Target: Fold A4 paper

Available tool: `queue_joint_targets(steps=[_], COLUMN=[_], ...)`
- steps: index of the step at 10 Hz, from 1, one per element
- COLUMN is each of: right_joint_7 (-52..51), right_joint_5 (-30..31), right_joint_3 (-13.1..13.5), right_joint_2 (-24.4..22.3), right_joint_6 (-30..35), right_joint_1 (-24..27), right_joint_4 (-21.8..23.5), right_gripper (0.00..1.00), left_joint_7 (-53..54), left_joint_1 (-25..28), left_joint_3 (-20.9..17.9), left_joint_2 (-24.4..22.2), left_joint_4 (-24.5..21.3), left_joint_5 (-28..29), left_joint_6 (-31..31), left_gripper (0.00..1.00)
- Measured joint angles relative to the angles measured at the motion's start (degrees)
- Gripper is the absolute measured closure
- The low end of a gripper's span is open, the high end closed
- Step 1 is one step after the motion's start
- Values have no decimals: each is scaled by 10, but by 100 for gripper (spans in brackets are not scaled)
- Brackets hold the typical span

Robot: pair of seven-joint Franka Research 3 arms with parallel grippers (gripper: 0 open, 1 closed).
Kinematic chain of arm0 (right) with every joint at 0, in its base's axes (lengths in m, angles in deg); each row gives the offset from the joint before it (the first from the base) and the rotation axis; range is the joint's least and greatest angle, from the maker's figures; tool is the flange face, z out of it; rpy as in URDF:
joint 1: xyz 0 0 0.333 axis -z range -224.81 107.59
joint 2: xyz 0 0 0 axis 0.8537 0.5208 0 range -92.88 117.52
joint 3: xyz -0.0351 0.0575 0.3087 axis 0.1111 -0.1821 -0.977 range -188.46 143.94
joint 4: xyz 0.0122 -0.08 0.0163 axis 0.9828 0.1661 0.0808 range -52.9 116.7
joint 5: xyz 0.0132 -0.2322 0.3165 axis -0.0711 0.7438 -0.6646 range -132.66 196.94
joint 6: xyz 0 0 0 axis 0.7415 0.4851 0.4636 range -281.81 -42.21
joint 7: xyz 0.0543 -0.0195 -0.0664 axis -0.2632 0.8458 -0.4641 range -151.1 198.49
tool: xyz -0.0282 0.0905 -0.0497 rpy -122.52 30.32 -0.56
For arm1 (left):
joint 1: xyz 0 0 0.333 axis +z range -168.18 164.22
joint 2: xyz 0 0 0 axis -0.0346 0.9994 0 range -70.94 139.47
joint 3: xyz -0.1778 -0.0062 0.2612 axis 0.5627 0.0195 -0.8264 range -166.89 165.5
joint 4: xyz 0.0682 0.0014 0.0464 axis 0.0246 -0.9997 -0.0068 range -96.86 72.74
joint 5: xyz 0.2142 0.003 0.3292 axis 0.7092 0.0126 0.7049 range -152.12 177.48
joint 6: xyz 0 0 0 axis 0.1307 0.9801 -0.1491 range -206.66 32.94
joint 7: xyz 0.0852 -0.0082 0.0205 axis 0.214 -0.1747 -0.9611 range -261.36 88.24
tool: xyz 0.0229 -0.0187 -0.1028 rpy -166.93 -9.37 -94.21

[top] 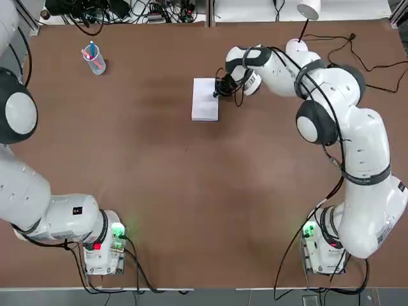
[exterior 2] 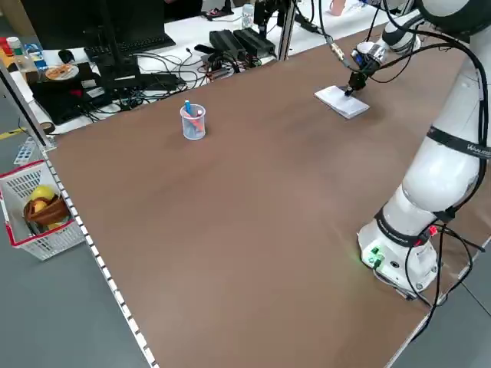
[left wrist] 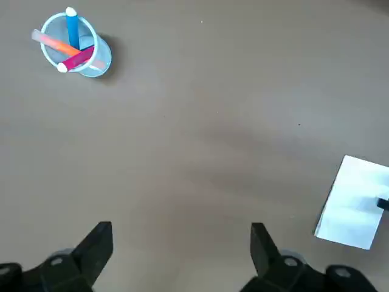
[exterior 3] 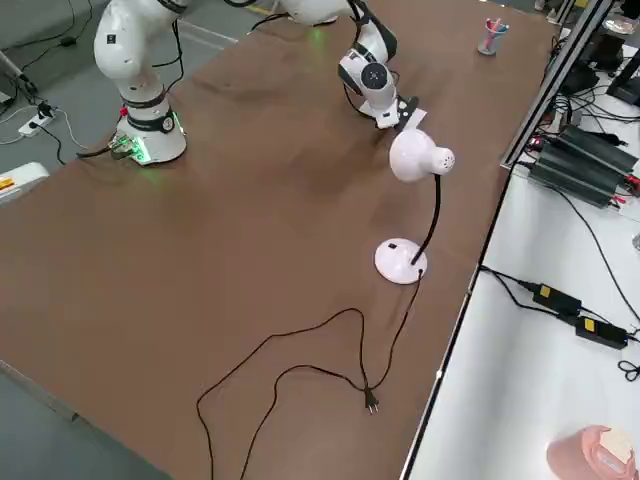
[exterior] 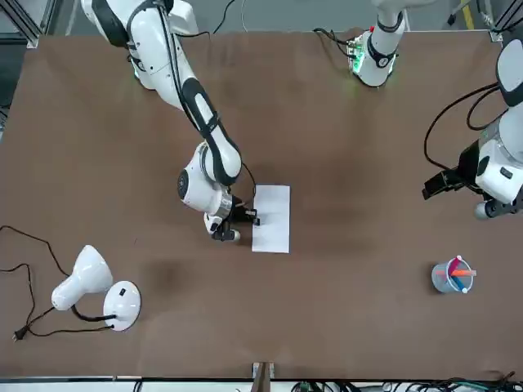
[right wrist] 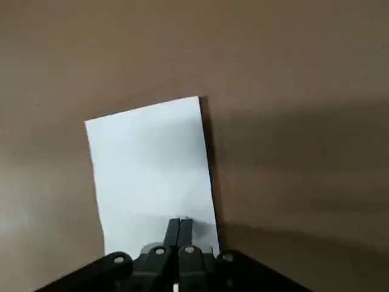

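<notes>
The right end effector (right wrist: 180,220), fingers pressed together, is at the paper's (right wrist: 152,176) edge area; the left end effector (left wrist: 182,243), spread, hangs over the surface (left wrist: 182,134).

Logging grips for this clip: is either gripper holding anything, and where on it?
Nothing is held: the right gripper is shut over the white rectangular paper; the left is empty.

A cup (left wrist: 102,58) holds markers (left wrist: 78,52); a white lamp (exterior 3: 418,155) stands on the brown table (exterior 3: 250,240), its black cord (exterior 3: 362,340) looping.
</notes>
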Motion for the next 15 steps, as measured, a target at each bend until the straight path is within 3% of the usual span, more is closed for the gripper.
queue_joint_targets(steps=[9,15], right_joint_7=[0,5], right_joint_5=[0,0], right_joint_3=[9,20], right_joint_2=[41,44], right_joint_6=[0,14], right_joint_1=[8,19], right_joint_4=[-67,-101], right_gripper=[99,99], left_joint_7=[24,80], left_joint_1=[4,20], left_joint_3=[-8,-28], left_joint_2=[1,-37], left_joint_4=[4,22], left_joint_5=[0,19], left_joint_6=[-2,23], left_gripper=[0,0])
